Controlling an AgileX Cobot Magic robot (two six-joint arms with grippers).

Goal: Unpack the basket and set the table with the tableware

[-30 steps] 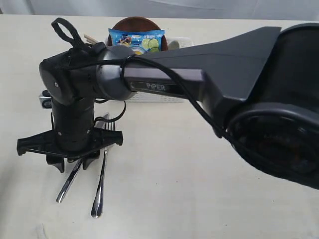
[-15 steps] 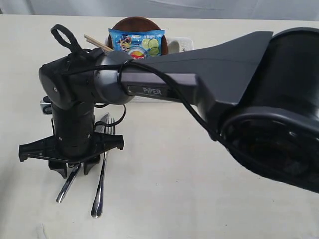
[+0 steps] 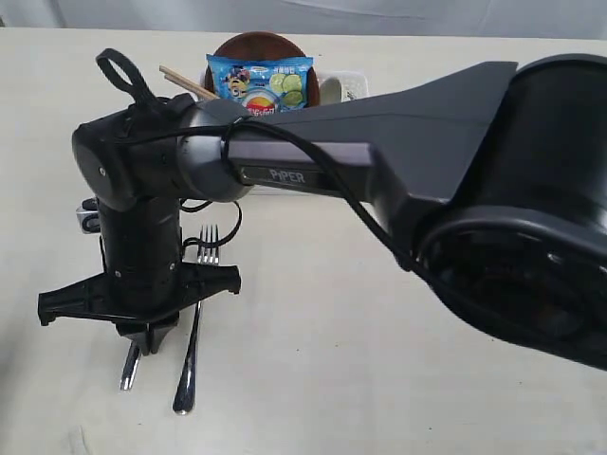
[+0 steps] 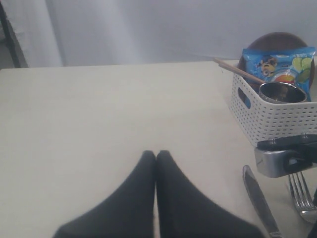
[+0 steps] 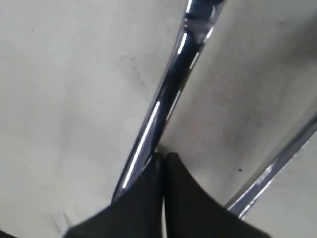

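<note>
1. The left gripper (image 4: 156, 161) has its two dark fingers pressed together with nothing between them. It is above the pale table (image 4: 99, 114), well apart from the basket (image 4: 277, 119), off the short end that has the handle slot.
2. The right gripper (image 3: 147, 334) points straight down at the table in front of the basket's left end, and its arm (image 3: 379, 142) reaches across from the right. Its fingers are closed flat against each other, with no gap showing.
3. The knife (image 3: 129, 368) lies flat on the table in front of the basket, under that gripper, with its blade end toward the basket. In the right wrist view its handle runs just beside the closed fingertips, not between them. Whether the tips press on it cannot be told.
4. The fork (image 3: 194, 332) lies just beside the knife and roughly parallel to it. Its tines point toward the basket and its handle end points away.
5. The basket stands on the table behind the arm, largely hidden in the exterior view.
   - A steel cup (image 4: 282, 91) sits inside it at the handle-slot end.
   - Wooden chopsticks (image 4: 237, 71) stick out tilted over the rim.
   - A blue chip bag (image 4: 280, 67) stands upright in it.
   - The reddish-brown plate (image 4: 277, 39) stands on edge behind the bag.
</note>
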